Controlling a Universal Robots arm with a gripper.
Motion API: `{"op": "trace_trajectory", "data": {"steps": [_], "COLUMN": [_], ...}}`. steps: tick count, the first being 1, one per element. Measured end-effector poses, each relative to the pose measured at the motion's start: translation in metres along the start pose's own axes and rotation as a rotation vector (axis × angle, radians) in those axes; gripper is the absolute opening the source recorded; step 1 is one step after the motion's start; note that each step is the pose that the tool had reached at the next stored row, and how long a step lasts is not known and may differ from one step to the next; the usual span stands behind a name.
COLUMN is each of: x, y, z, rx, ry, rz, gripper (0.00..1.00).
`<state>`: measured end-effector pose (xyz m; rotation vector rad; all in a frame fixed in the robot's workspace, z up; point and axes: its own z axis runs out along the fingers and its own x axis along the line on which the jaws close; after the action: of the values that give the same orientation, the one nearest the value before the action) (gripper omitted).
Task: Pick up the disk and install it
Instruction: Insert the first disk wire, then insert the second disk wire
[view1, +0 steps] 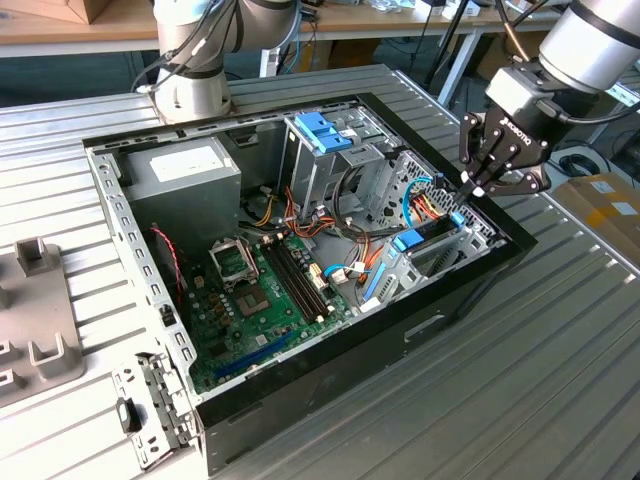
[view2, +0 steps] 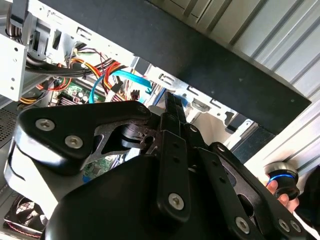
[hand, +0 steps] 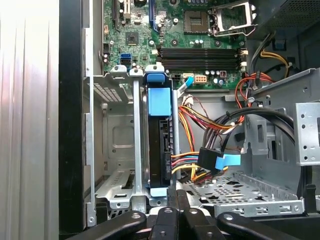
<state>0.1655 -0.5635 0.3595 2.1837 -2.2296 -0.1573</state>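
First wrist view: the disk (hand: 160, 145) stands edge-up in its bay, just beyond the closed, empty jaws.

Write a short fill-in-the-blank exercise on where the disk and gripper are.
1. The disk stands on edge in a metal ____ of the computer case.
2. The gripper hovers just ____ the disk.
3. The disk's carrier tabs are coloured ____.

Missing words: bay; above; blue
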Motion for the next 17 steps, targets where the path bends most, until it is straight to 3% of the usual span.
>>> {"op": "trace_trajectory", "data": {"steps": [11, 17], "x": [0.0, -0.0002], "y": [0.0002, 0.0005], "z": [-0.0001, -0.0036], "rx": [0.0, 0.0], "ry": [-0.0001, 0.0001], "rz": [0.0, 0.0], "gripper": [0.1, 0.1]}}
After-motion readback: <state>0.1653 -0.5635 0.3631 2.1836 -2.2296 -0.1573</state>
